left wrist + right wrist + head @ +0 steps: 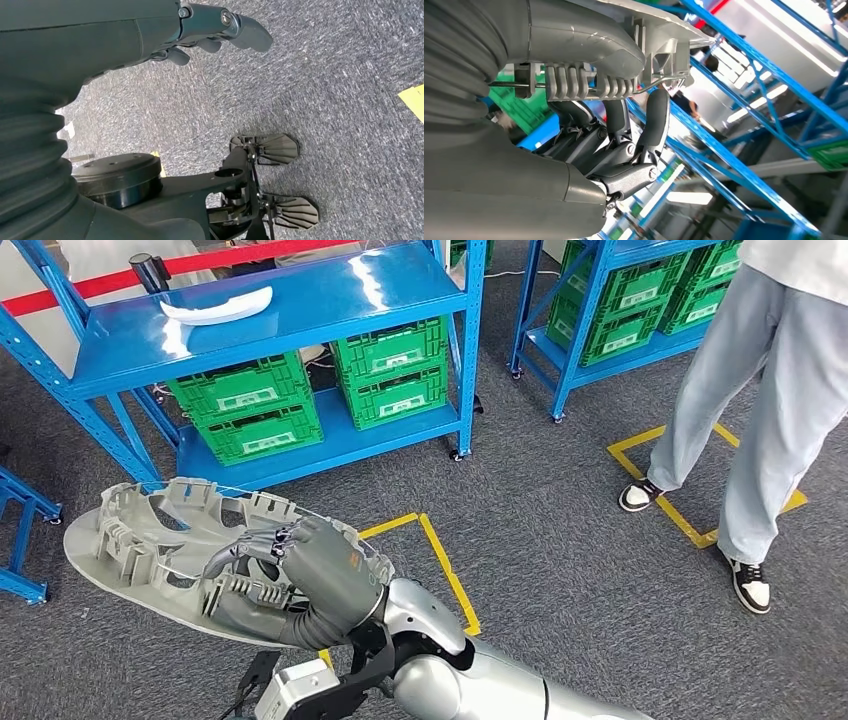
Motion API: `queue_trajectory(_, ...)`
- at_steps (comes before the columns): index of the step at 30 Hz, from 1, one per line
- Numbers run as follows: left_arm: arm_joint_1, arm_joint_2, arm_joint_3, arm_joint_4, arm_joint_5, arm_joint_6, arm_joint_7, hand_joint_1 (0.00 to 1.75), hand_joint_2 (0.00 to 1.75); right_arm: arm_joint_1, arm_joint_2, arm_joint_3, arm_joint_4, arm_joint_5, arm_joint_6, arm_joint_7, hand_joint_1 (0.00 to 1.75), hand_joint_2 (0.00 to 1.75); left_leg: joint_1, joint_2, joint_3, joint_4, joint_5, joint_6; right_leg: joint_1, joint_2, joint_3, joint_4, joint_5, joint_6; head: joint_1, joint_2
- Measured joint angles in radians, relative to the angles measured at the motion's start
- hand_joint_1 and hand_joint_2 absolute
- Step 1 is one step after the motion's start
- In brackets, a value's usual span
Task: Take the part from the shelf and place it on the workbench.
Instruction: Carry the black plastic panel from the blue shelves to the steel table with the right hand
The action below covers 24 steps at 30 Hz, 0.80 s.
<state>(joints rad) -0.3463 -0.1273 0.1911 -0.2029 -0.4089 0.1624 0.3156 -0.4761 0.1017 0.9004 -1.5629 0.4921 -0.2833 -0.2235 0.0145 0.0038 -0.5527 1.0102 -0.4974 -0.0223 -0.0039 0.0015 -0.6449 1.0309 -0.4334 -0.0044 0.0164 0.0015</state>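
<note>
1. Grey ribbed part [170, 540] is gripped by the right hand [300, 575]; right wrist view shows the dark fingers [656, 120] hooked over its ribs and the thumb on the other face, so the hold looks firm.
2. Part hangs over the carpet, in front of the shelf [300, 310] and apart from it, so pick-up looks done.
3. Left hand [215, 32] hangs over the floor, fingers loosely apart, holding nothing.
4. Another pale piece [215, 308] lies on the shelf top; green crates [250, 405] sit on the levels below.
5. A person [760, 410] stands right of the shelf.
6. Left to do, prob.: carry the part to the workbench and set it down.
</note>
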Motion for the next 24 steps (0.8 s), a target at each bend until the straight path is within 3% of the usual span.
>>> queue_trajectory(5,0.000,0.006,0.000,0.000,0.000,-0.005,-0.004,0.00,1.75,-0.002,-0.002,0.005,0.000,0.033,-0.012,-0.011,1.75,1.75,-0.001,0.000,-0.005,0.004,0.003,0.001,-0.003,-0.001,-0.002,0.000,0.006,-0.002,0.000,0.000)
queue_trajectory(10,0.000,0.009,0.000,0.000,0.000,-0.006,-0.006,0.00,1.75,-0.010,-0.003,0.015,0.000,0.056,-0.014,-0.014,1.75,1.75,0.000,-0.001,-0.008,-0.004,0.017,0.010,-0.003,-0.004,0.000,-0.004,0.015,0.012,0.000,0.000)
queue_trajectory(12,0.000,0.008,0.000,0.000,0.000,-0.008,-0.008,0.00,1.75,-0.013,-0.005,0.020,0.000,0.063,-0.014,-0.014,1.75,1.75,0.007,-0.004,-0.003,-0.021,0.034,0.015,-0.002,-0.004,-0.013,0.036,-0.019,0.021,0.001,0.000)
queue_trajectory(15,0.003,0.008,0.000,0.000,0.003,-0.008,-0.014,0.00,1.75,-0.015,-0.009,0.027,0.000,0.072,-0.012,-0.012,1.75,1.75,0.013,-0.011,-0.015,-0.023,0.047,0.018,-0.008,-0.002,-0.083,0.214,-0.122,0.035,0.003,0.000)
queue_trajectory(16,0.006,0.008,0.000,0.000,0.004,-0.008,-0.016,0.00,1.75,-0.014,-0.011,0.029,0.000,0.073,-0.011,-0.011,1.75,1.75,0.014,-0.015,-0.022,-0.019,0.050,0.016,-0.012,-0.002,-0.097,0.255,-0.137,0.039,0.003,0.000)
queue_trajectory(17,0.008,0.007,0.000,0.000,0.005,-0.007,-0.017,0.00,1.75,-0.014,-0.012,0.032,0.000,0.074,-0.010,-0.010,1.75,1.75,0.017,-0.021,-0.028,-0.015,0.051,0.013,-0.015,-0.002,-0.095,0.262,-0.135,0.043,0.003,0.000)
queue_trajectory(18,0.010,0.007,0.000,0.000,0.006,-0.007,-0.017,0.00,1.75,-0.014,-0.012,0.034,0.000,0.075,-0.010,-0.009,1.75,1.75,0.021,-0.028,-0.035,-0.008,0.052,0.009,-0.018,-0.001,-0.073,0.230,-0.116,0.046,0.003,0.000)
queue_trajectory(20,0.011,0.007,0.000,0.000,0.007,-0.006,-0.018,0.00,1.75,-0.015,-0.013,0.038,0.000,0.079,-0.009,-0.005,1.75,1.75,0.028,-0.044,-0.050,0.008,0.051,-0.005,-0.026,0.017,0.003,0.101,-0.071,0.053,0.003,0.000)
queue_trajectory(22,0.011,0.007,0.000,-0.001,0.007,-0.006,-0.018,0.00,1.75,-0.015,-0.013,0.041,0.000,0.082,-0.008,0.000,1.75,1.75,0.029,-0.058,-0.065,0.021,0.050,-0.023,-0.027,0.033,0.044,0.023,-0.057,0.042,0.004,0.000)
queue_trajectory(24,0.012,0.007,0.000,-0.001,0.007,-0.006,-0.018,0.00,1.75,-0.015,-0.013,0.043,-0.001,0.084,-0.007,0.003,1.75,1.75,0.031,-0.066,-0.070,0.017,0.055,-0.039,-0.023,0.027,0.040,0.020,-0.056,0.020,0.004,0.000)
